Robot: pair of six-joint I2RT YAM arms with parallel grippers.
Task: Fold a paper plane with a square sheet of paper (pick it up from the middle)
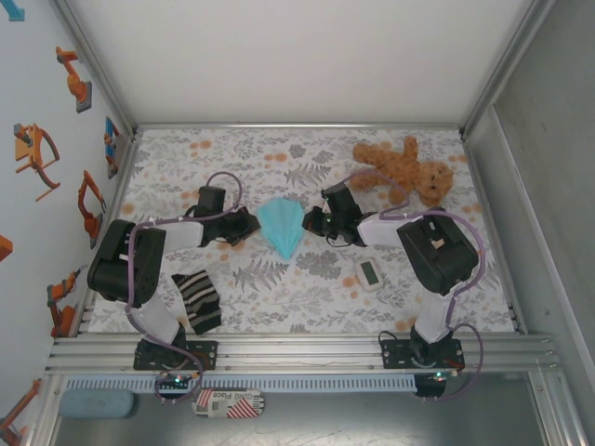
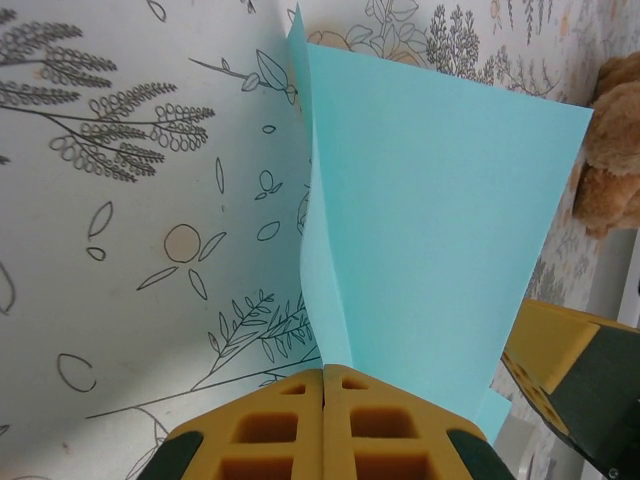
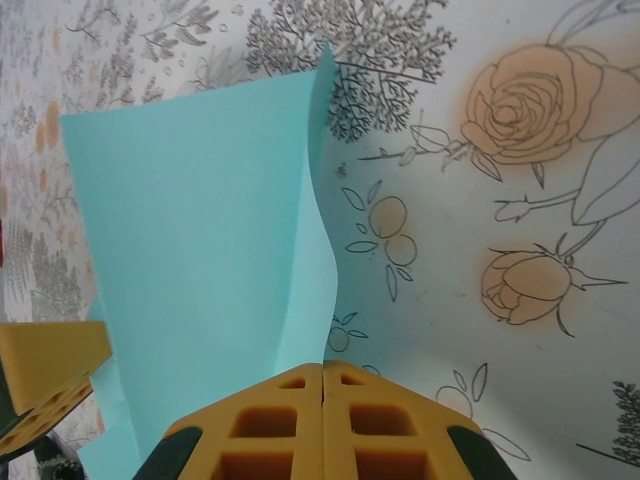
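Both sides of the light-blue paper plane (image 1: 281, 226) pinched on my feed, left gripper (image 1: 249, 226) clamped on one, right gripper (image 1: 311, 221) on the other

Light-blue paper plane (image 1: 281, 226) (floral table (image 1: 279, 299))

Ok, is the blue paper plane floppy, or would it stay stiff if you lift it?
Probably a bit floppy: the paper plane is thin, and its edge waves near the left gripper pinching it. The folds likely stiffen it lengthwise. It looks very light, so a push should slide it easily.
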